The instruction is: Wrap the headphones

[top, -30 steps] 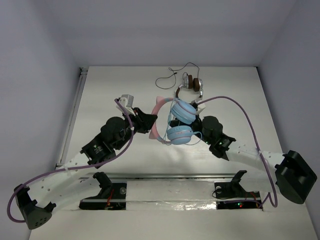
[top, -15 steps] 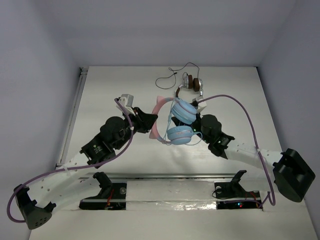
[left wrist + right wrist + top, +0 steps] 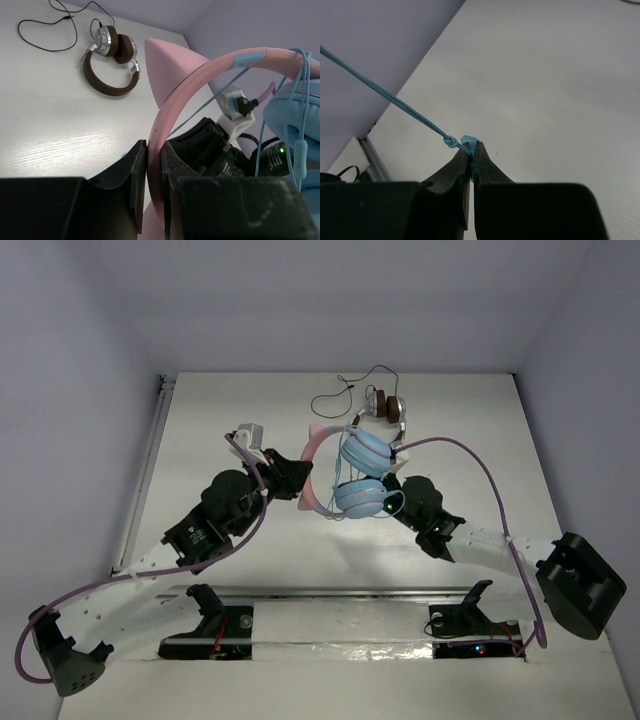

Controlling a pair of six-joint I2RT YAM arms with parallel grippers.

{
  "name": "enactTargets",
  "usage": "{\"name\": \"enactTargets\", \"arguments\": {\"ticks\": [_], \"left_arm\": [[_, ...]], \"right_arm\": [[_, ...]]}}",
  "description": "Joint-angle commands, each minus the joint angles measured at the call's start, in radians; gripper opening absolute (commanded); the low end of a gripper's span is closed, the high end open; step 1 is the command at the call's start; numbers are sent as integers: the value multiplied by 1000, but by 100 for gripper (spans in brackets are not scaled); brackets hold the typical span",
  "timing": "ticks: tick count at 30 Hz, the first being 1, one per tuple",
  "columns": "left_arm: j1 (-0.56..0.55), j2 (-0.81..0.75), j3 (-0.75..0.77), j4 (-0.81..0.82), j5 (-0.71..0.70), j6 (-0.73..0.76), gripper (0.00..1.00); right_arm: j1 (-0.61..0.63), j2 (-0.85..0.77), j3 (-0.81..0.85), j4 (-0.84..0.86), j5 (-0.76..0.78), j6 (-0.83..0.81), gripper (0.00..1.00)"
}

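Holding the headphones (image 3: 352, 474) near the middle of the table (image 3: 220, 420), the left gripper (image 3: 154, 150) has its two fingers pressed together on the pink headband (image 3: 210, 70), which runs straight through the gap between them. A pink cat ear (image 3: 167, 65) sticks up from the band just beyond the fingers. From above, the band curves on the left side of the headphones. The two light blue ear cups (image 3: 366, 452) lie to its right, one farther and one nearer, close together.

The right gripper (image 3: 471, 148) sits just right of the nearer ear cup. Its fingers are closed, pinching the thin light blue cable (image 3: 385, 95) at the very tips. A small knot shows in the cable right beside the tips, along with a small light blue piece caught between them. From there the cable runs off in a straight, tight line up and to the left in the right wrist view. More loops of the same cable hang across the ear cups in the left wrist view.

Farther back on the table, well apart from the grippers, lie the brown headphones (image 3: 384, 412) with their black cord (image 3: 340, 392) trailing off to the left.
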Motion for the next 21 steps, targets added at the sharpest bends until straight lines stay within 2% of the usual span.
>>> {"name": "enactTargets", "arguments": {"ticks": [1, 7, 13, 16, 21], "left_arm": [[-6, 20, 73, 185, -76, -40, 0], [-6, 63, 92, 254, -174, -12, 0], [-6, 86, 162, 274, -151, -1, 0], [-6, 99, 176, 286, -136, -8, 0], [-6, 131, 135, 348, -223, 3, 0]], "right_arm": [[-5, -5, -47, 114, -76, 103, 0], [4, -65, -108, 102, -81, 172, 0], [4, -64, -153, 62, -37, 175, 0], [13, -37, -153, 90, -73, 186, 0], [58, -59, -143, 113, -98, 224, 0]]}}
